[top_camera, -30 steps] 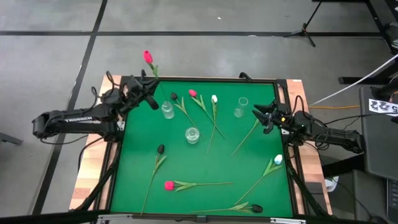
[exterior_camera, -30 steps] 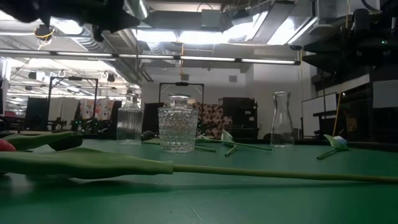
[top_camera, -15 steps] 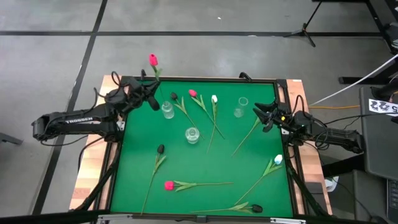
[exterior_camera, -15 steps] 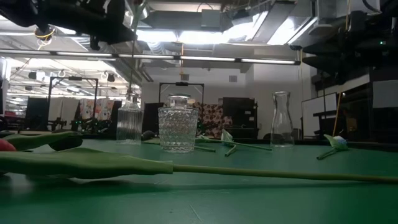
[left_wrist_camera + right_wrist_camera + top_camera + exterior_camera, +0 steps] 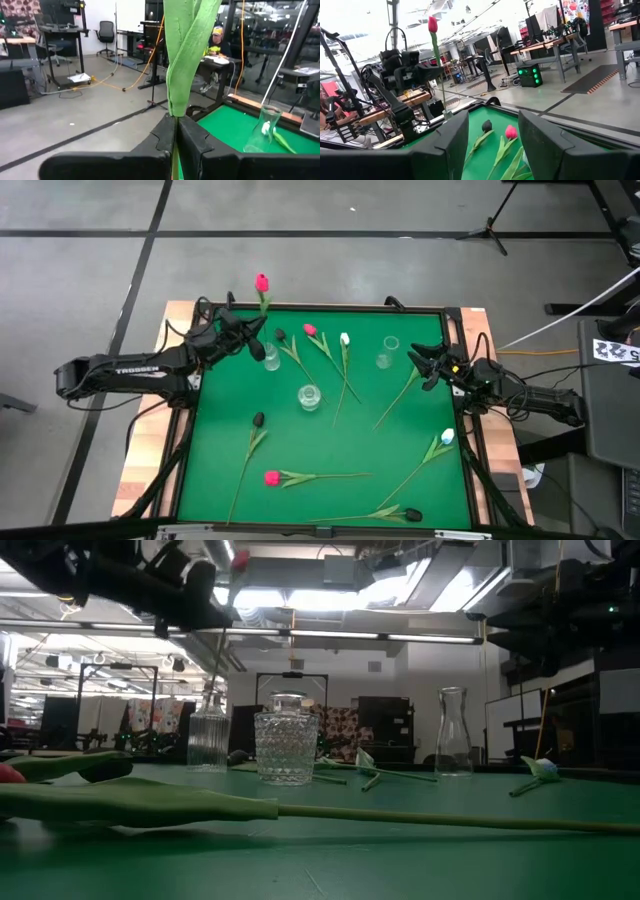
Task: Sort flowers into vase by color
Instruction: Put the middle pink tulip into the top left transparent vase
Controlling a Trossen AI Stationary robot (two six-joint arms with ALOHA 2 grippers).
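Note:
A pink-red tulip (image 5: 262,282) stands upright at the table's far left, with my left gripper (image 5: 256,340) shut on it. Its head (image 5: 433,23) is up. The stem's lower end reaches down to the mouth of the ribbed glass vase (image 5: 270,358); whether it is inside I cannot tell. My right gripper (image 5: 420,366) stands open at the right edge with nothing between its fingers. Several other tulips lie flat on the green mat: black (image 5: 280,335), pink (image 5: 310,330), white (image 5: 345,338), black (image 5: 258,420), pink-red (image 5: 271,477), white (image 5: 447,437), black (image 5: 413,515). My left gripper pinches the tulip's stem and the base of its leaves (image 5: 174,111) between its two fingers, well below the head. The fingers lie level, reach in from the table's left side and cross the stem. The tulip stands upright, lifted clear of the mat, leaves rising above the fingers.
A round cut-glass jar (image 5: 309,396) stands mid-table and a clear carafe (image 5: 388,352) at the far right. A black frame (image 5: 320,307) edges the green mat. Free mat lies in the middle and toward the near right.
My left gripper has moved toward the table's right and down, toward the ribbed vase, staying shut on the tulip. The tulip has stayed upright and its head has shifted right with the gripper. The right arm has kept still.

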